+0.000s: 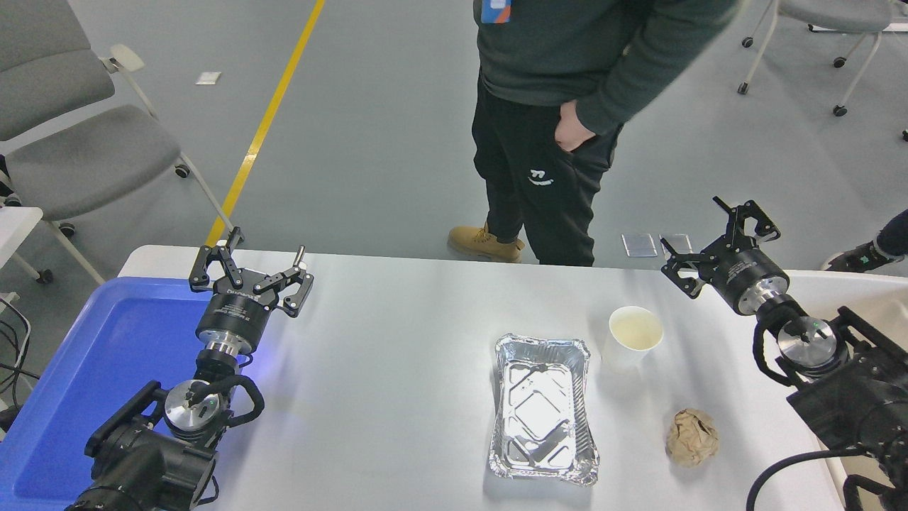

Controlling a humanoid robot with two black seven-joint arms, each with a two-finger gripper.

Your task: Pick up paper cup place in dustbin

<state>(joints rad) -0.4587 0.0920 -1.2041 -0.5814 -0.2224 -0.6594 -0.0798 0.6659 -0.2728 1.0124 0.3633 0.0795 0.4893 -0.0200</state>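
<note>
On the white bench [397, 333], standing upright between foil tray [543, 408] and right gripper [713, 238], paper cup [633, 337]. Hovering well apart, jaws spread wide. Not lowering around the rim, nor closing. Left gripper [248, 273] parking, jaws spread, over blue tray [106, 369].

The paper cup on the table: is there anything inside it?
The paper cup stands upright near the foil tray. Its opening shows only a pale cream inside, with nothing visible in it. The near wall hides part of the bottom.
</note>
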